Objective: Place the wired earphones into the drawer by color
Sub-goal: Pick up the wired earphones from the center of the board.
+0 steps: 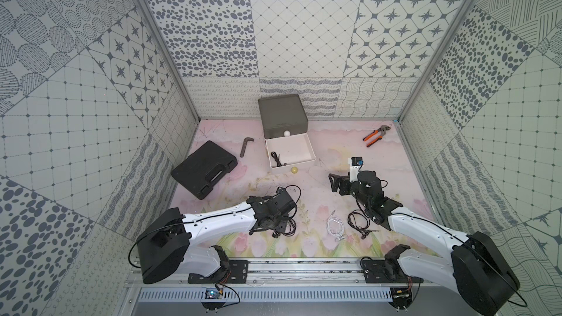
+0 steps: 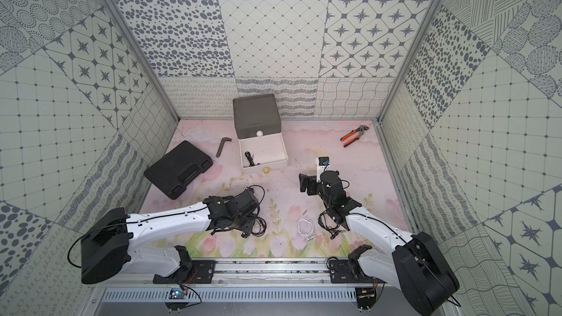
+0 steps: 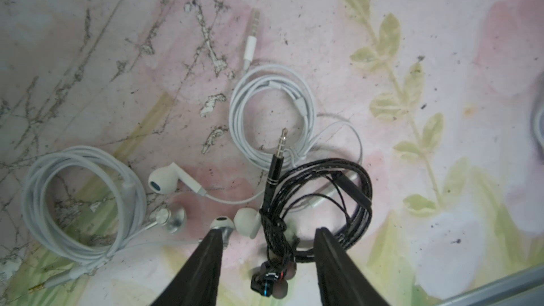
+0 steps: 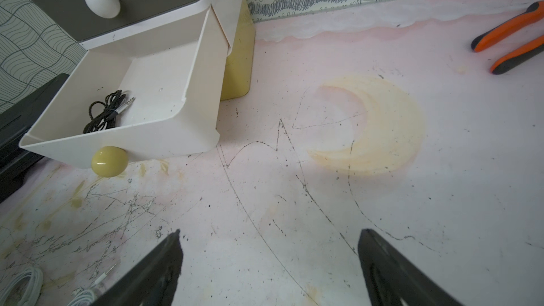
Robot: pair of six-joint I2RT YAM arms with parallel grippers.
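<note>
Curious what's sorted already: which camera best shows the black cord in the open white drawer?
Right wrist view: the black braided earphone coil is close, plug visible. In both top views the coil is tiny; left wrist view lacks it.

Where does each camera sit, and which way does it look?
Top views: high above the base, looking down at the table; left arm and right arm show.
Left wrist: on the left arm, facing down at black earphones straddled by the left gripper.
Right wrist: on the right arm, facing low across the table to the open drawer; open right gripper shows.
Shared: top views and right wrist both show pliers and open drawer.
</note>
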